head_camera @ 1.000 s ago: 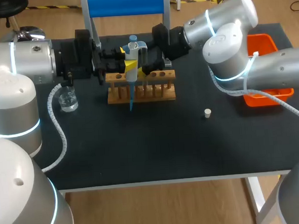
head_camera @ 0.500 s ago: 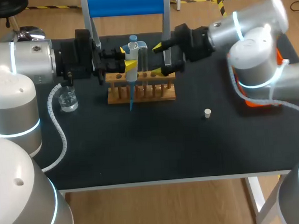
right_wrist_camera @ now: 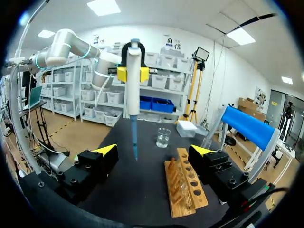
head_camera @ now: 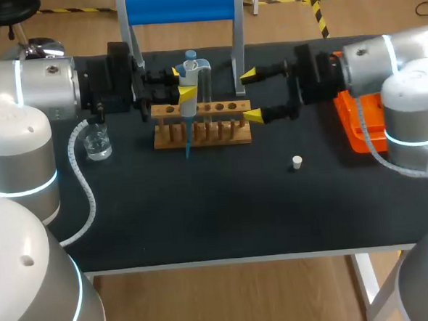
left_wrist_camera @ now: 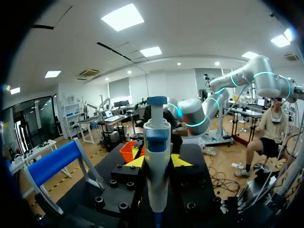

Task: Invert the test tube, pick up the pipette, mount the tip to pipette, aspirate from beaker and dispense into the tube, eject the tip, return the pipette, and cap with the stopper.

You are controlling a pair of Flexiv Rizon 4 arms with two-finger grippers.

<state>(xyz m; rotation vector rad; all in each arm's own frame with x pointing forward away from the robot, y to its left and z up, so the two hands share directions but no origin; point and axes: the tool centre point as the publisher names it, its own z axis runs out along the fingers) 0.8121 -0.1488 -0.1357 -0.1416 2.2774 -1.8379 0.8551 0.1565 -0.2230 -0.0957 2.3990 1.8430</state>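
Judged the aspirate step to be in hand, with pipette lifted and tip mounted. Found the left gripper clamped from both sides on the white pipette with a blue top, held upright above the pale wooden test-tube rack, its slim blue tip pointing down in front of the rack. Found the right gripper wide open and empty, just beside the rack's right end. Noted the clear glass test tube upright in the rack just beside the pipette, the clear glass beaker well apart at the left beside the left arm, and the small pale stopper loose on the black table. Could not tell any liquid in the tip. Expected the next move to call for carrying the tip left and down into the beaker
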